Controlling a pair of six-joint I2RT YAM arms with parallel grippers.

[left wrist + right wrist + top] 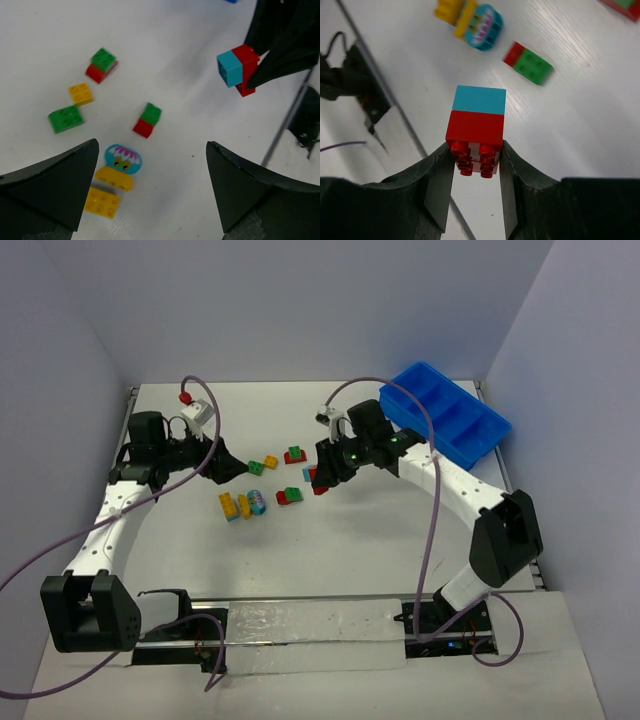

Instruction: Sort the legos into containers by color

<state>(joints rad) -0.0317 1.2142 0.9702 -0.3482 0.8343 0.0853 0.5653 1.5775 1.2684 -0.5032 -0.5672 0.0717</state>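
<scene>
Above the middle of the table, the right gripper point(475, 156) is pinching the red half of a red-and-light-blue pair point(476, 117), its 2 fingers pressing on opposite sides and the light blue half sticking out free beyond the tips. The pair is hanging clear of the surface, well apart from the blue bin point(480, 440) at the far right. The left gripper point(152, 167) is hovering spread wide and carrying nothing, over the loose legos: a green-and-red pair point(147, 120), a green-on-red pair point(102, 65), a small yellow brick point(80, 93), a green brick point(66, 119) and a printed light blue piece point(122, 160) sitting on yellow.

Since the held pair is mixing 2 colours, it is probably needing splitting before either half is going into a compartment. Doing that well is likely meaning keeping the right fingers squeezing only the red, holding the pair steady and level, and bringing the left fingers around the light blue half alone, square to its flat sides. Pulling straight along the stud line, rather than twisting, should be stopping either brick from flicking away. The risk is the red half slipping, since the grip is sitting near its studded end.
</scene>
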